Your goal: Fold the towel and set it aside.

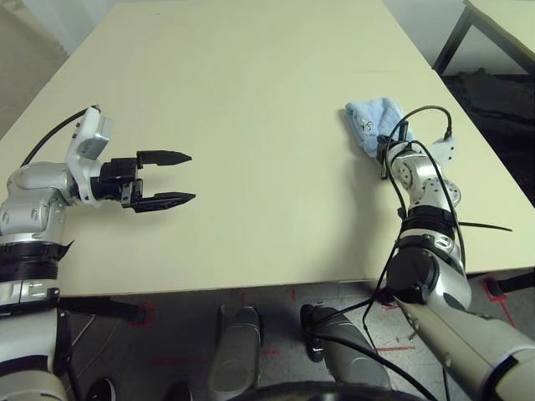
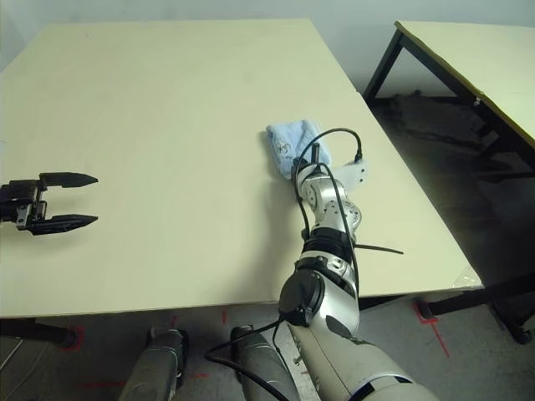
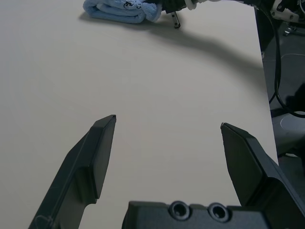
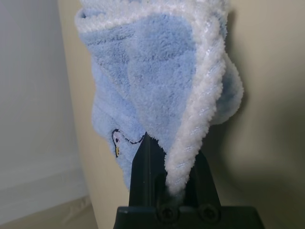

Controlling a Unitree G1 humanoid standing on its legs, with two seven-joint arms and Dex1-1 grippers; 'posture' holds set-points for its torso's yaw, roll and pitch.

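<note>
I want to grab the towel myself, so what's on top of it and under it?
The right claw is clamped on the towel, over part of it. Whatever lies directly underneath is covered.

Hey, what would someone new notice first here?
Probably the pale blue towel, folded into a bundle on the table's right side, its white edge pinched in the right gripper. Next, perhaps, the left gripper, black fingers spread wide and empty above the table's left side.
</note>
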